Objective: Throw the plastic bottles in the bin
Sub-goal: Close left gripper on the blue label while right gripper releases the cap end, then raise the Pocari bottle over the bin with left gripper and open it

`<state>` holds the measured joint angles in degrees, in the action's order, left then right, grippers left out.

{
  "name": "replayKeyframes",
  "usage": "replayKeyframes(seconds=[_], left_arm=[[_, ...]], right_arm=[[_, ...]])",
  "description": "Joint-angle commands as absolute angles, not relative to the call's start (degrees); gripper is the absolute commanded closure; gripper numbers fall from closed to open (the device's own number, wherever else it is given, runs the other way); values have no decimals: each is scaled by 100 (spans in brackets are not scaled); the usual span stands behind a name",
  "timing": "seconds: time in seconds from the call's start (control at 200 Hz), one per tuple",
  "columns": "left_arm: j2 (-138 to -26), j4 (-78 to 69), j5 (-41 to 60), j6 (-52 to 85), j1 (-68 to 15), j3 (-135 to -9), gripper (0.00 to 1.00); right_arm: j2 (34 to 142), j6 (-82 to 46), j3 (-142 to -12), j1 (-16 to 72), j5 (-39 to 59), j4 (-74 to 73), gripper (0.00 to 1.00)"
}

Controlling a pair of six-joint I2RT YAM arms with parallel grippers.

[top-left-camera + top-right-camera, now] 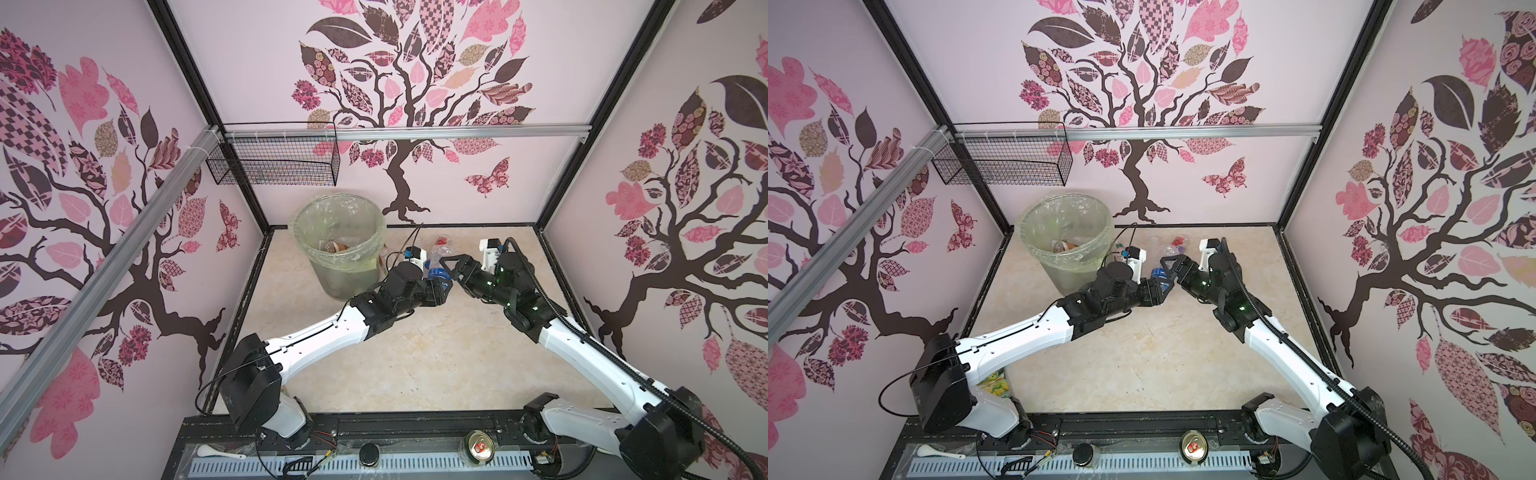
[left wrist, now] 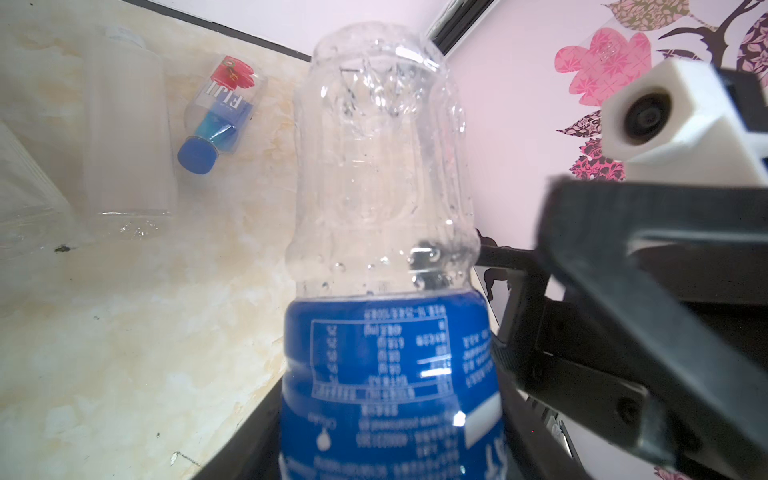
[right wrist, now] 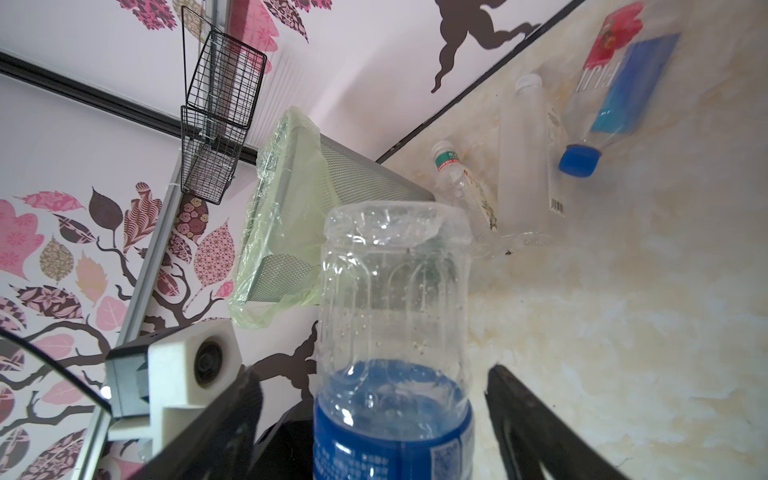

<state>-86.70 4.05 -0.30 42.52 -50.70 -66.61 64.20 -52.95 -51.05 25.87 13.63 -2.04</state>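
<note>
Blue-label bottle is clear glossy plastic, ribbed and beaded with droplets, and its label is shiny printed film. The frosted bottle looks matt and milky. The bin reads as fine grey mesh under a thin, crinkly greenish plastic bag. Smooth marble-look tabletop, faint sheen. The basket is black wire.

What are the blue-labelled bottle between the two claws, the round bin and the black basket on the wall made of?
Blue-labelled bottle: thin clear plastic, glossy; you see through its ribbed, dented wall.
Bin: grey wall with a fine grid, perhaps metal mesh, perhaps plastic; lined with a filmy, crinkled pale green bag.
Basket: thin black wire, likely coated metal; open grid.
</note>
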Motion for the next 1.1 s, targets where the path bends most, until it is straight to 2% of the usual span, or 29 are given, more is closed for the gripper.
replayKeyframes(seconds=[0.0, 0.37, 0.535, 0.79, 0.945, 1.095], left_arm=[[-8342, 582, -226, 4013, -5041, -6487, 48], [-7314, 2013, -1073, 2931, -4460, -7032, 48], [-7041, 2602, -1853, 2014, -3965, -7926, 46], [-7245, 3158, -1923, 1174, -3037, -9796, 45], [-7361, 3145, -2195, 635, -2741, -10816, 45], [-7291, 2764, -2413, 459, -2700, -10973, 45]], right_arm=[[6120, -4991, -5423, 2586, 1026, 64, 0], [5907, -4504, -5646, 2329, 1140, 375, 0], [6078, -4018, -6232, 2519, 1370, 465, 0], [6502, -2826, -7796, 3238, 1039, 1337, 0], [6362, -2662, -7764, 3384, 954, 1311, 0], [6301, -2739, -7470, 3384, 892, 1222, 0]])
